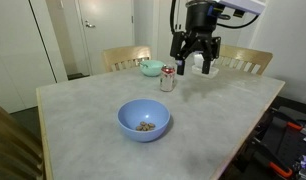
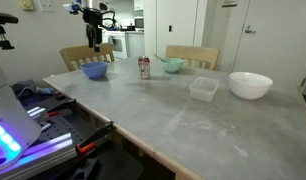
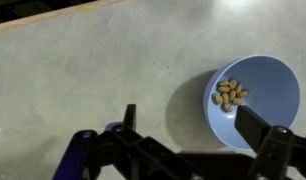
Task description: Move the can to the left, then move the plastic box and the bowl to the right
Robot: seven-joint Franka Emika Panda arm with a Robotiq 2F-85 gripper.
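Silver metal drink can (image 1: 168,78) w/ red marks stands at approx. 1 o'clock from the large light-blue round bowl (image 1: 143,120), translucent flat plastic box (image 2: 203,89) lies untouched, and the black gripper (image 1: 196,60) hovers spread and empty, so prob. all three moves are left.

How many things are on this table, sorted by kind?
Bowls: 3 (light-blue bowl, teal bowl, white bowl)
Cans: 1 (can)
Plastic boxes: 1 (plastic box)
Total: 5
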